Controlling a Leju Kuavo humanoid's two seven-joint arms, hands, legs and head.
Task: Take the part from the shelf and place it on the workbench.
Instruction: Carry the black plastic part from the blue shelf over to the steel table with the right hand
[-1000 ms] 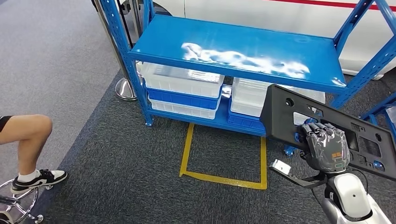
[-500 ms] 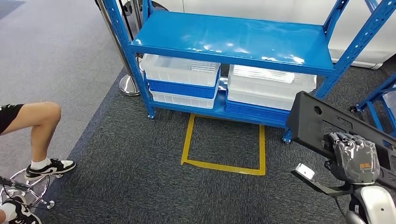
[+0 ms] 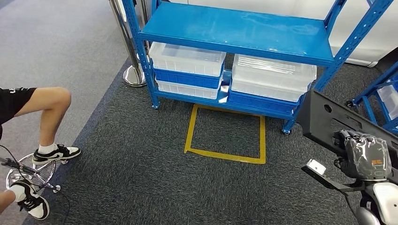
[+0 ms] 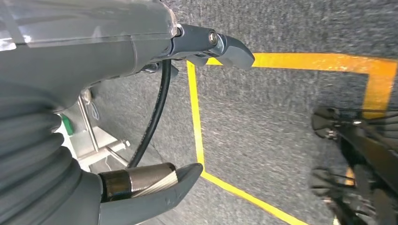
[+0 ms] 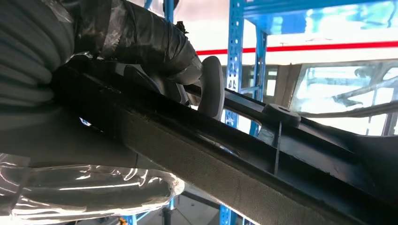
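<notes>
Clearly clamped in right robot hand [image 3: 367, 157]: black part [image 3: 328, 117]; left robot hand [image 4: 94, 93] empty, apart; could snag shelf [image 3: 234, 30] upright turning.

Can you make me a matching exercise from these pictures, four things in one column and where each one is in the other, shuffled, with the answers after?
Things:
1. black part
2. clear bins
3. yellow tape square
4. person's leg

Places:
A. on the carpet in front of the shelf
B. at the picture's left edge, by a chrome stool base
C. in the right hand
D. on the shelf's lower level

Pairs: 1-C, 2-D, 3-A, 4-B
</notes>
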